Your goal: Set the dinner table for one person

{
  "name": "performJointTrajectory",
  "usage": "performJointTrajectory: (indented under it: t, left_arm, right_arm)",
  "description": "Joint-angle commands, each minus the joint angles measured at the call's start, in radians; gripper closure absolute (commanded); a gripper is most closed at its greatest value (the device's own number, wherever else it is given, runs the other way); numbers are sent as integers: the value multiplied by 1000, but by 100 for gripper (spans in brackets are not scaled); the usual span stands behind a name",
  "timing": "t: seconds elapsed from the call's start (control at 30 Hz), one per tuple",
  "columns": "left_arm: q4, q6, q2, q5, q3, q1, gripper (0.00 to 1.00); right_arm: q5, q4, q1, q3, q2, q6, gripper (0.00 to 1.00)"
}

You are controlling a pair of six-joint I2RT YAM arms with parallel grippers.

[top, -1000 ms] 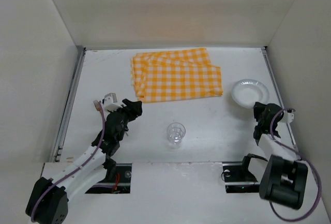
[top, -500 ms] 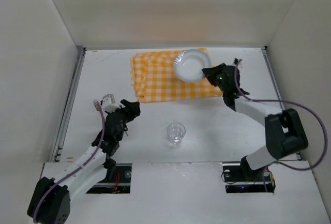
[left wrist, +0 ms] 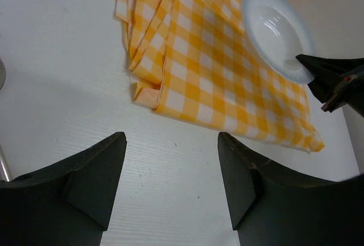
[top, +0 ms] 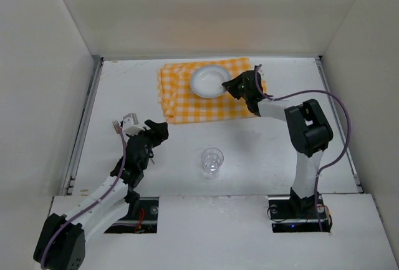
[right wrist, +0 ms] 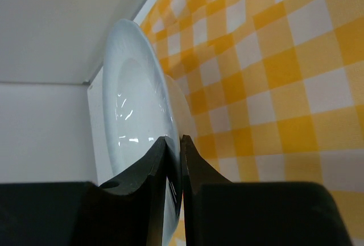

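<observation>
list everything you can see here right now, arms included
dinner table: one, matte white, under everything else
checked cloth: one, orange and white, folded, far centre of the table
plate: one, white, over the far part of the cloth, tilted, held by its rim
glass: one, clear, upright, near centre of the table
fork: one, pinkish, at the left of the table beside the left wrist
left gripper: one, black, open and empty, near left, facing the cloth
right gripper: one, black, shut on the plate's rim, over the cloth
</observation>
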State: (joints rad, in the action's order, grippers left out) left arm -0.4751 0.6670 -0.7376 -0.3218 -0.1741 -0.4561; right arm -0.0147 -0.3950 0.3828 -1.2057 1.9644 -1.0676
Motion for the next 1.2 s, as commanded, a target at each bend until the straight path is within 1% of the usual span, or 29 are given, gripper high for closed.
performJointTrajectory:
  t: [0.0,0.17,0.23,0.27,0.3,0.37,0.4,0.43,0.47,0.53,0.67,0.77,0.8,0.83,0.87,0.9,0.93,0.97,1.0,1.03,1.07,1.13,1.17]
  left_arm:
    - [-57,5,0,-5,10,13,37]
    - [-59,5,-9,-5,8,12,37]
    - [-60,5,-9,-2,7,10,37]
    - [-63,3,-9,-5,7,6,37]
    - [-66,0,-14,-10,7,4,37]
    - [-68,3,-19,-3,8,10,37]
    - [-68,5,-20,0,8,13,37]
    - [-68,5,-19,0,8,10,37]
    - [-68,5,-17,-6,8,6,37]
    - [-68,3,-17,-8,8,4,37]
    - [-62,5,-6,-6,7,7,37]
    - [-59,5,-3,-2,8,12,38]
    - [-59,6,-2,0,7,12,39]
    - [-59,6,0,-2,7,7,40]
    - [-59,5,-5,-5,5,3,42]
    - [-59,5,-9,-5,4,3,48]
    - [-57,5,-14,0,2,3,57]
    - [-56,3,-16,1,-1,3,65]
    - [-53,2,-19,1,-4,-2,70]
    - [-51,0,-20,0,-5,-6,73]
    - [-51,-3,-26,-6,-7,-9,74]
    - [-51,-1,-31,-2,-8,-9,74]
    - [-51,2,-28,1,-8,-8,73]
  right_arm:
    - [12,-94,14,-78,27,-38,94]
    - [10,-87,17,-87,79,-31,92]
    - [12,-85,17,-80,91,-32,87]
    - [9,-84,18,-65,91,-32,83]
    - [1,-84,20,-51,91,-31,75]
    - [-20,-82,26,-23,82,-19,54]
    - [-34,-76,31,-2,64,1,41]
    - [-48,-68,34,17,41,21,34]
    - [-66,-59,37,35,16,46,29]
    - [-99,-35,41,64,-36,95,22]
    - [-154,45,60,135,-182,227,14]
    - [-195,93,101,230,-326,349,14]
    - [-209,116,121,263,-381,389,15]
    - [-223,145,148,302,-445,426,21]
    - [-232,177,178,336,-507,457,32]
    - [-238,212,213,368,-571,490,52]
    - [-241,257,250,389,-628,521,73]
    - [-241,318,288,402,-674,547,82]
    - [-241,384,326,406,-708,566,84]
    - [-245,453,365,406,-734,583,83]
    - [-252,509,407,408,-757,592,79]
    - [-275,576,475,414,-794,601,65]
    - [-283,619,515,414,-809,604,52]
